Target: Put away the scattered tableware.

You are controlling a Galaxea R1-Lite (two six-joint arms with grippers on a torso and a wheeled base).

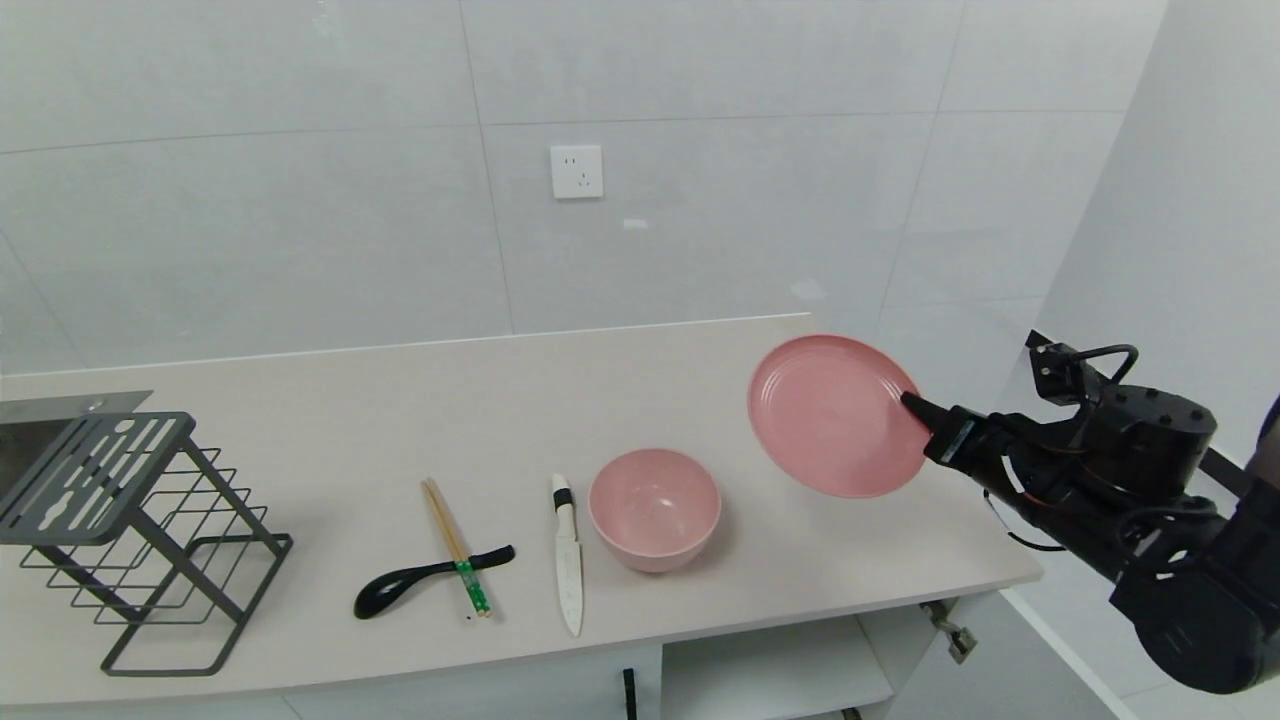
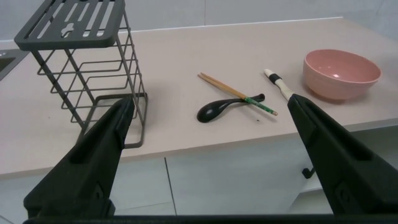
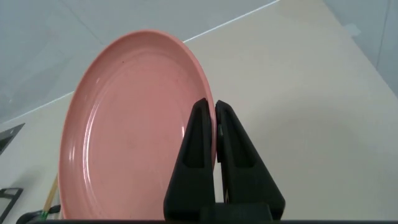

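My right gripper (image 1: 915,405) (image 3: 210,112) is shut on the rim of a pink plate (image 1: 830,415) (image 3: 134,124), holding it tilted in the air above the counter's right end. A pink bowl (image 1: 655,508) (image 2: 341,73) stands on the counter below and left of the plate. Beside the bowl lie a white knife (image 1: 568,555) (image 2: 278,83), a pair of chopsticks (image 1: 456,545) (image 2: 235,93) and a black spoon (image 1: 425,578) (image 2: 224,107) crossing them. My left gripper (image 2: 208,134) is open, held off the counter's front edge, nothing between its fingers.
A dark wire dish rack (image 1: 130,520) (image 2: 84,56) stands at the counter's left end, next to a sink edge (image 1: 60,405). The beige counter (image 1: 420,400) backs onto a tiled wall with a socket (image 1: 577,171). An open cabinet shelf (image 1: 780,670) sits below the front edge.
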